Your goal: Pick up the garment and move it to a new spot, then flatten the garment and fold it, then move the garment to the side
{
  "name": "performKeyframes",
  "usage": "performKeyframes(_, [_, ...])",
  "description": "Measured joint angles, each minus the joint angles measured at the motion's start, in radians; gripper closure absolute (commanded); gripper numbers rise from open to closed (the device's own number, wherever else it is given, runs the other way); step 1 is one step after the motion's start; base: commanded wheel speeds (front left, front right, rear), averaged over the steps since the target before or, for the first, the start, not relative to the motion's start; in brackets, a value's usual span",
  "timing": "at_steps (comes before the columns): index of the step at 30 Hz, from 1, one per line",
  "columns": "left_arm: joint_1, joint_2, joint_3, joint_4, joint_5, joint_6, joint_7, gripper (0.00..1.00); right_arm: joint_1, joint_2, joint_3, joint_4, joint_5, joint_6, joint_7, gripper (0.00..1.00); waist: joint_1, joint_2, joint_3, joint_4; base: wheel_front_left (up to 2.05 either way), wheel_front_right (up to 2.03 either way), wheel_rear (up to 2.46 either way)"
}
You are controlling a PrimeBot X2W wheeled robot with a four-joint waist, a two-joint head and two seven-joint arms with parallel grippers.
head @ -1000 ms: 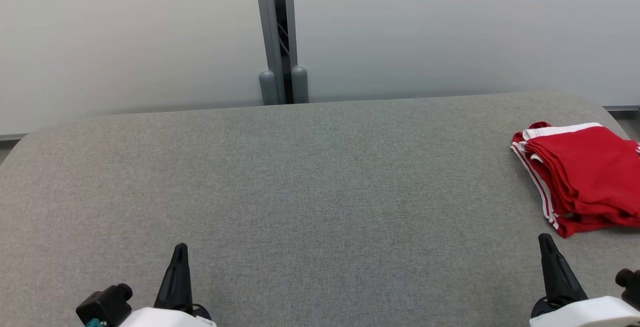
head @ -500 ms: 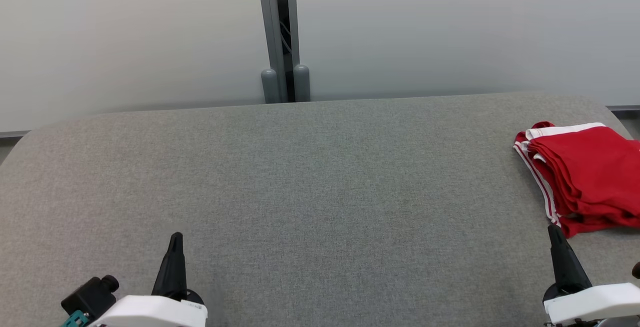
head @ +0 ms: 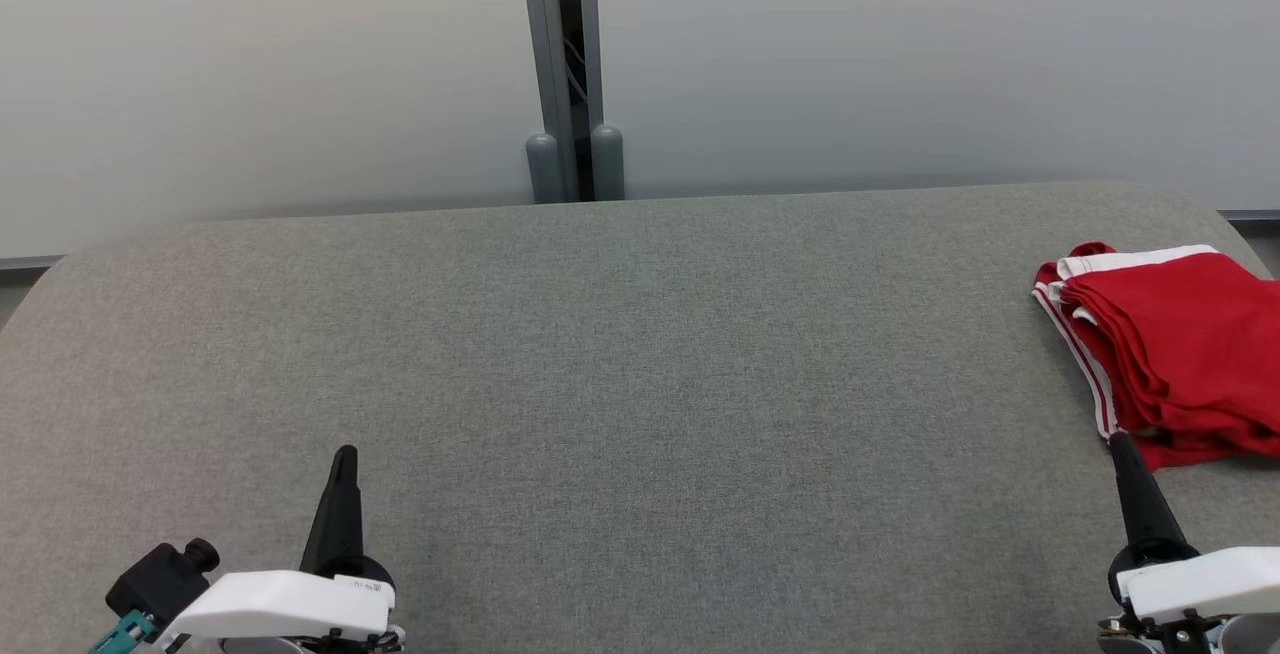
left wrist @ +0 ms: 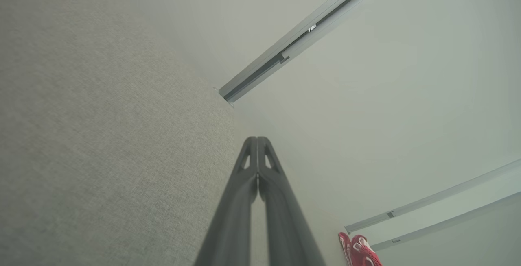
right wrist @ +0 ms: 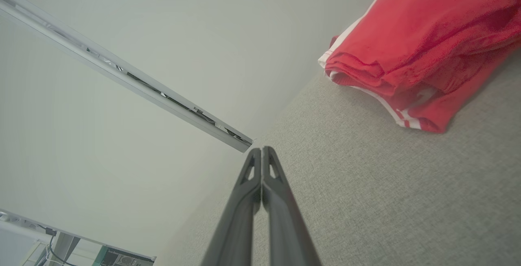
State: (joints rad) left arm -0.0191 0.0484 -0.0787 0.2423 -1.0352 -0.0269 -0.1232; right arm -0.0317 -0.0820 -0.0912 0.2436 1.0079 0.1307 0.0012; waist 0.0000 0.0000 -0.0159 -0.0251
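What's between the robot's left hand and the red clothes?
Nothing, just bare grey table from the left hand to the red clothes, in the head view.

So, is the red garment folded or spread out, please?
Folded: the red garment lies as a compact stack of layers on the grey surface.

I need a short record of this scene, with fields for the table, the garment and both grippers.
table: grey fabric top
garment: red with white trim, folded, lying at the table's right side
left gripper: shut, holding nothing, over the table's near left
right gripper: shut, holding nothing, tip close to the garment's near corner
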Motion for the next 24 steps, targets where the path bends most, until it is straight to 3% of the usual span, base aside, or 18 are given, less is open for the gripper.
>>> performKeyframes(24, [-0.051, 0.0, 0.023, 0.016, -0.226, -0.042, 0.044, 1.0, -0.049, 0.005, -0.052, 0.027, 0.23, 0.0, 0.082, 1.0, 0.0001, 0.0, 0.007, 0.008, 0.0, 0.0, 0.0])
